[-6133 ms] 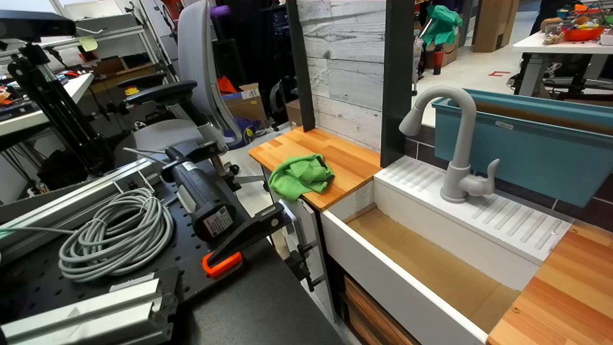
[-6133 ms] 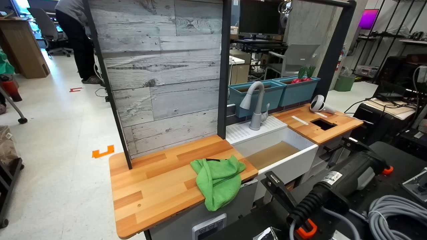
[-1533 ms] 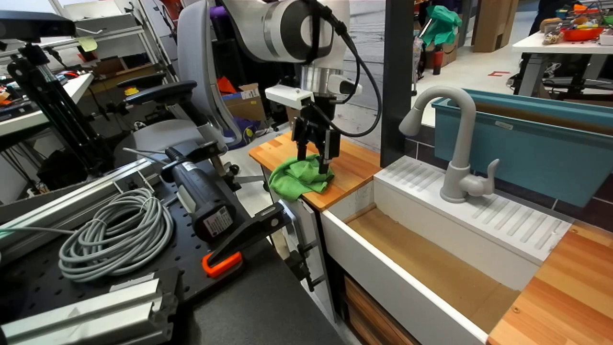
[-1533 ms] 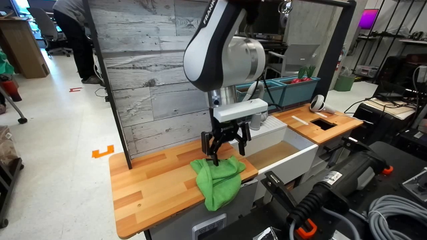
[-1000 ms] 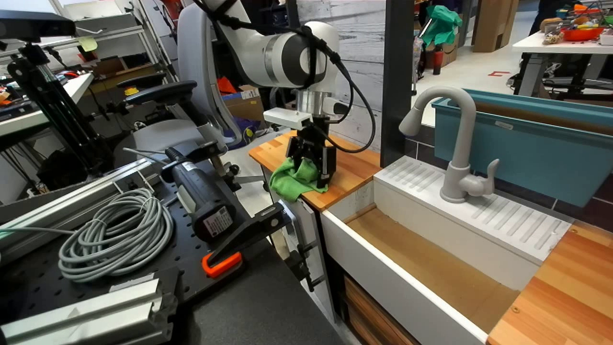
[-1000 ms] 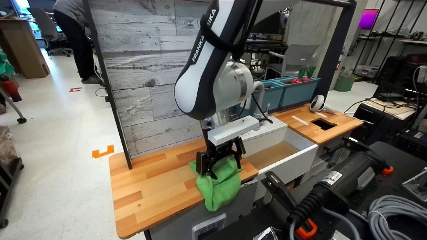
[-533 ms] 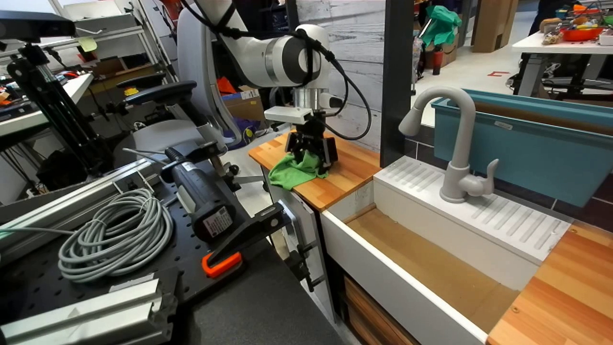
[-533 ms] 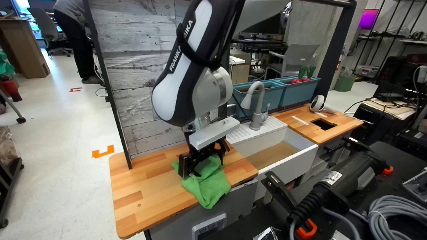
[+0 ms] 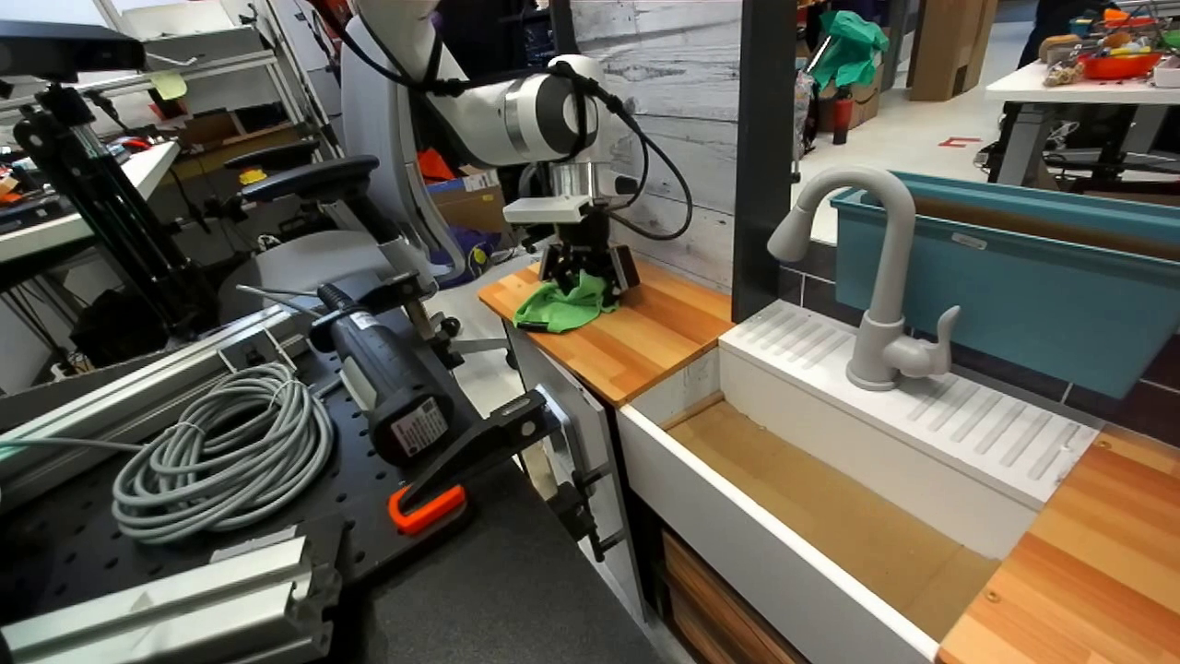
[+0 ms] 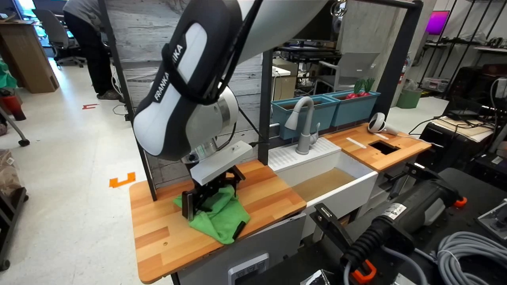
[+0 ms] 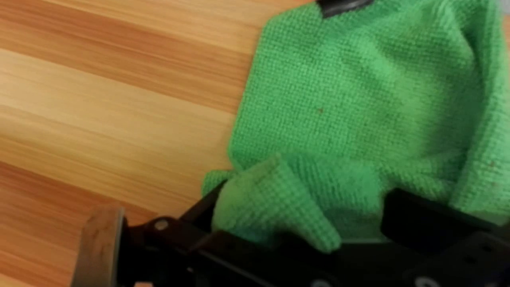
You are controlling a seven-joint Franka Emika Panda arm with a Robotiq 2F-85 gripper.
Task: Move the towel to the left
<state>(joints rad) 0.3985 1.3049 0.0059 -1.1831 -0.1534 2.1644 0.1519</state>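
- Farthest left, the wooden counter point(image 10: 156, 253) carries on beyond the green towel point(image 10: 222, 223); I take that stretch as where the towel should go.
- Next, a small corner of the towel pokes out left of the gripper point(image 10: 216, 200).
- The gripper is low over the towel's far part, its fingers point(image 11: 426, 219) set apart along a line from near left to far right. In the wrist view a raised fold point(image 11: 275, 203) of towel stands between them; whether they pinch it or only straddle it, I cannot tell.
- In both exterior views most of the towel lies on the counter to the near side of the gripper. Crumpled as it is, it shows no clear long axis. A move left would likely drag that bulk along sideways, so a loosely held fold could slip.
- At the towel's near right side, a black strip point(image 10: 239, 229) lies close to the counter's near edge.
- Well apart on the right is the sink point(image 10: 348, 202).
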